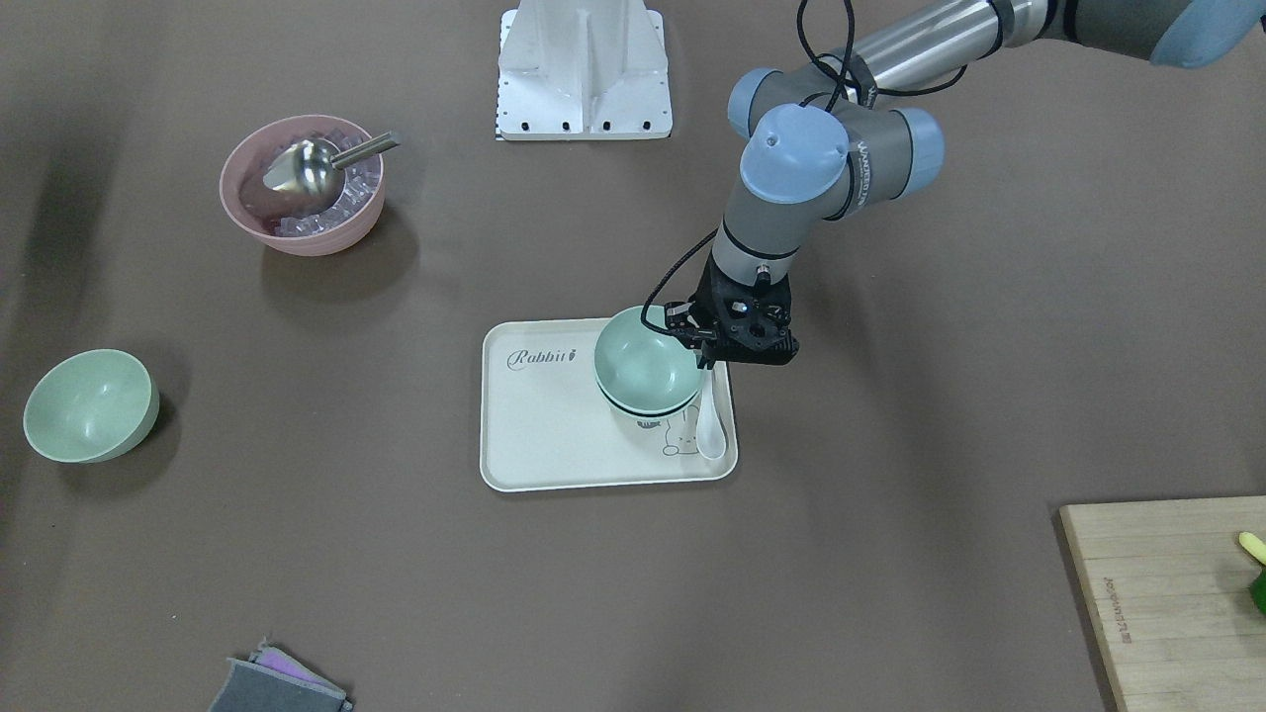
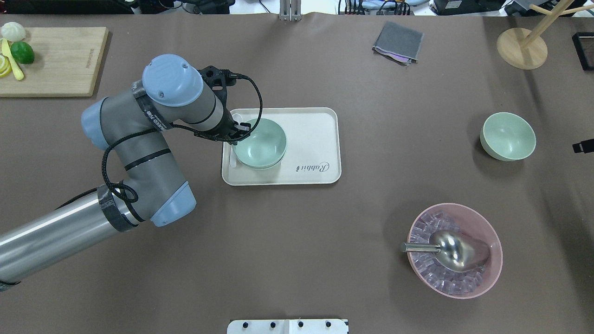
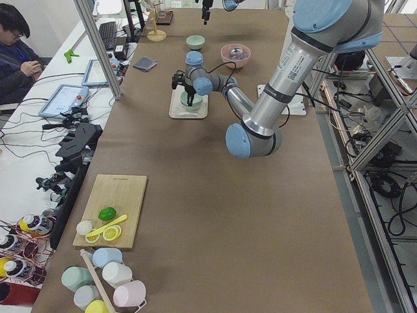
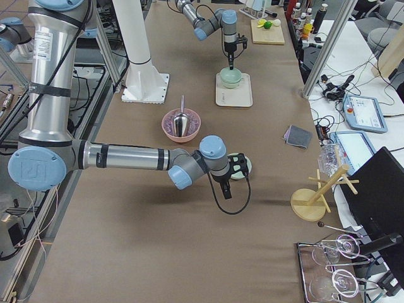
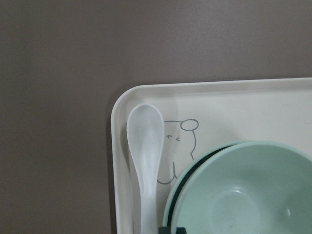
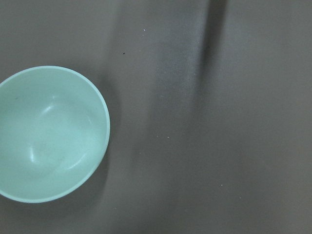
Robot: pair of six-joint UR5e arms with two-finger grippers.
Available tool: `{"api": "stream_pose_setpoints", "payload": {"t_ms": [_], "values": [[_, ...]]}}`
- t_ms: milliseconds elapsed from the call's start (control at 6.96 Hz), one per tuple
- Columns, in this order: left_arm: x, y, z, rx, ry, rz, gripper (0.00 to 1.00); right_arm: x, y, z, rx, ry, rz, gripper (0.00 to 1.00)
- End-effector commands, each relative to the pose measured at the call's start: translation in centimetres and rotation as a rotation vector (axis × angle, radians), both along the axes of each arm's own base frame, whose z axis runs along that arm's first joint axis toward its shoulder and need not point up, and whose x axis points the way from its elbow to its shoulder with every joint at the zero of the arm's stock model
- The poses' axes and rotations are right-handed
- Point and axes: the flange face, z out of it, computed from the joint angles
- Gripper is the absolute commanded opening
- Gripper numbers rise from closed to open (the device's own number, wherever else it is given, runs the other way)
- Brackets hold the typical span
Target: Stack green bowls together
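Two green bowls (image 1: 645,368) sit nested on a white tray (image 1: 554,435); the upper one sits a little off-centre over the lower. They also show in the overhead view (image 2: 261,143) and the left wrist view (image 5: 243,195). My left gripper (image 1: 708,358) is at the upper bowl's rim, shut on it. A third green bowl (image 2: 507,136) stands alone on the table, also in the right wrist view (image 6: 48,134). Only a black tip of my right gripper (image 2: 584,146) shows at the edge beside that bowl; I cannot tell if it is open or shut.
A white spoon (image 1: 710,425) lies on the tray beside the bowls. A pink bowl (image 2: 455,250) holds ice and a metal scoop. A cutting board (image 2: 51,60) with fruit, a grey cloth (image 2: 398,41) and a wooden stand (image 2: 522,46) sit along the far edge.
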Motion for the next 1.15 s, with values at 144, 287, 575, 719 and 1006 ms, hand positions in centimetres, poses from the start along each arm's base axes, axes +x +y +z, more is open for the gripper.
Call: {"api": "stream_pose_setpoints", "payload": {"t_ms": [144, 287, 575, 719, 1006], "values": [[0.04, 0.02, 0.17, 0.001, -0.001, 0.002, 0.00, 0.00, 0.00, 0.00, 0.000, 0.000, 0.000, 1.00], [0.12, 0.10, 0.15, 0.000, 0.001, 0.002, 0.00, -0.07, 0.01, 0.00, 0.000, 0.000, -0.002, 1.00], [0.28, 0.24, 0.02, 0.002, 0.003, 0.005, 0.00, 0.00, 0.00, 0.01, -0.001, 0.000, 0.000, 1.00], [0.49, 0.22, 0.15, 0.001, 0.002, 0.007, 0.00, 0.00, 0.00, 0.00, 0.000, 0.000, 0.000, 1.00], [0.84, -0.04, 0.67, 0.011, 0.017, 0.006, 0.00, 0.00, 0.00, 0.02, -0.001, 0.000, 0.000, 1.00]]}}
